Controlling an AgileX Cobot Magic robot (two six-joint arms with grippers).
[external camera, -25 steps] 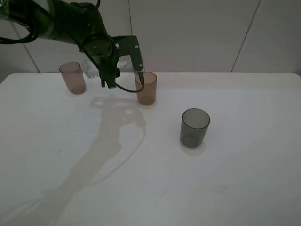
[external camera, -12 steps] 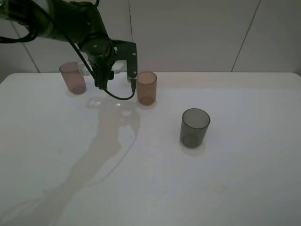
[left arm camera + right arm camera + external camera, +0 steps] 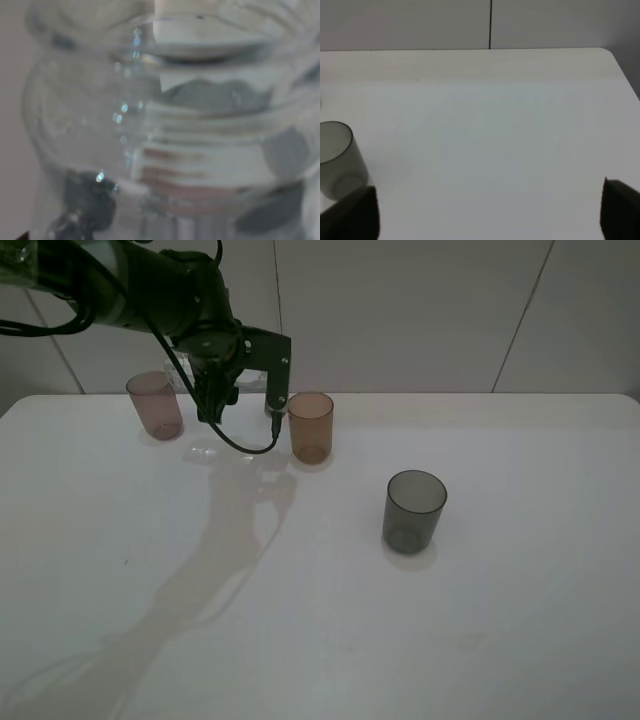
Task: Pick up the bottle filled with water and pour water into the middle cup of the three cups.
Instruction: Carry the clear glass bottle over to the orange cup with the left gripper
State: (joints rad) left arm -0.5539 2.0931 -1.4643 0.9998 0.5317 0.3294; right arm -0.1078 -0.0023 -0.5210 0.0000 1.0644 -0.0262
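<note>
Bottle [image 3: 165, 125] sits clamped between the left fingers [image 3: 277, 380], near the middle cup [image 3: 311, 426]; right fingers [image 3: 350, 215] stand apart.

A mauve-brown cup [image 3: 154, 405], amber-orange cup [image 3: 311, 427] and smoky grey cup [image 3: 413, 512] are showing translucent against the plain white tabletop [image 3: 520, 640]; the bottle [image 3: 150, 125] is looking colourless.

White tabletop [image 3: 500, 640] with rounded far corners, backed along its far edge by a pale tiled wall [image 3: 420, 310] with thin dark seams, soft grey shadow [image 3: 230, 530] stretching toward the near-left corner.
</note>
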